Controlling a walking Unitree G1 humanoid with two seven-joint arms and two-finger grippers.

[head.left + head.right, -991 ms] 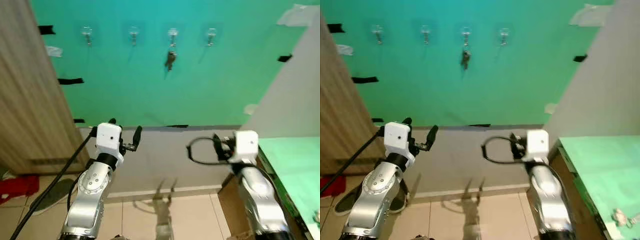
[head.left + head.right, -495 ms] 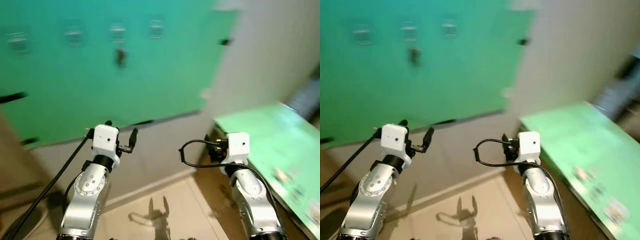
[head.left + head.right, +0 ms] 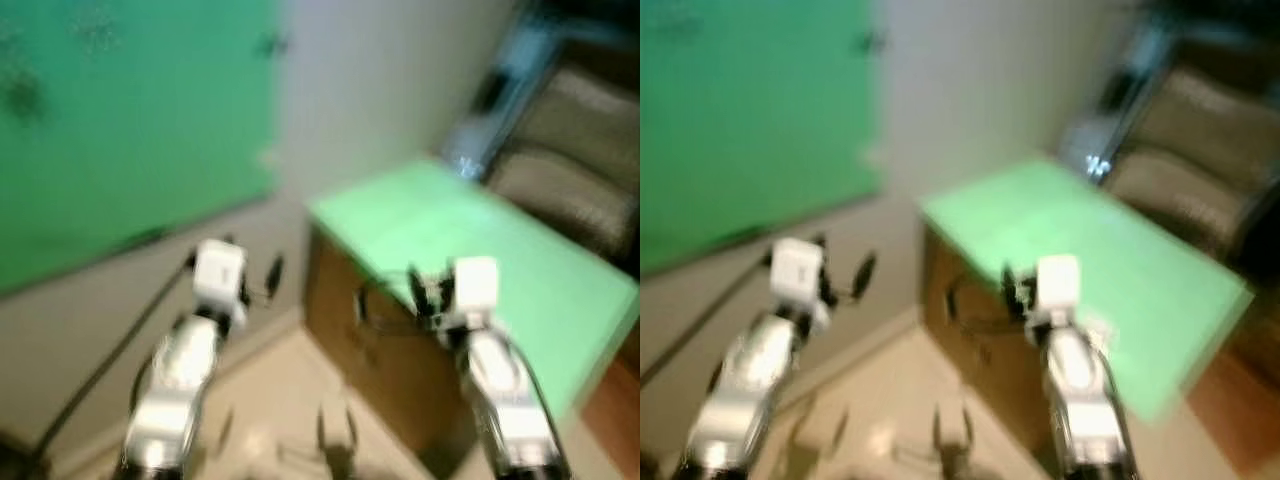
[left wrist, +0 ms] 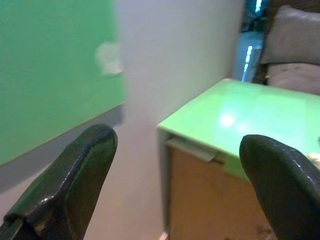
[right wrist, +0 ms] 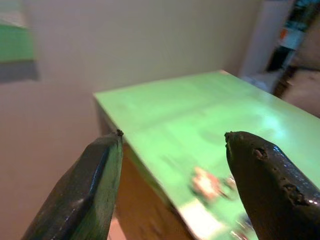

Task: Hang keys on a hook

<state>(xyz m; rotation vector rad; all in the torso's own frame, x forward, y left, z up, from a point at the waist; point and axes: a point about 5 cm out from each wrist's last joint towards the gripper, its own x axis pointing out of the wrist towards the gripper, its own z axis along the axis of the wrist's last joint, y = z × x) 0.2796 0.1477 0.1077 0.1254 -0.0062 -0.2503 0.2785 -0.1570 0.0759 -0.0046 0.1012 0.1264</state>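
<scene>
Swung away to the right since a second ago, the head camera has carried the green wall panel (image 3: 120, 140) with its hooks from the centre off to the left, and a green-topped wooden worktop (image 3: 480, 250) that sat at the right edge now lies ahead; everything in the head views is blurred. On the panel the hooks and the dark bunch of keys (image 3: 20, 98) are no more than dim smudges near the upper left corner, so whether the keys hang on a hook cannot be made out. A small pale and reddish cluster (image 5: 207, 184) lies on the green worktop, just in front of the right pincer (image 5: 170, 195) in its wrist view; it is too blurred to name.

Both silver arms are raised, bent at the elbow, forearms pointing forward at about the same height. The right pincer (image 3: 428, 292) hovers over the near edge of the worktop, its two black fingers (image 5: 85, 195) spread wide with nothing between them. The left pincer (image 3: 255, 280) is held out towards the bare pale wall (image 3: 370, 90) between panel and worktop, its fingers (image 4: 70, 185) likewise spread apart and empty. A black cable (image 3: 110, 370) trails down from the left wrist. Beyond the worktop stands a dark sofa with grey cushions (image 3: 570, 160)
</scene>
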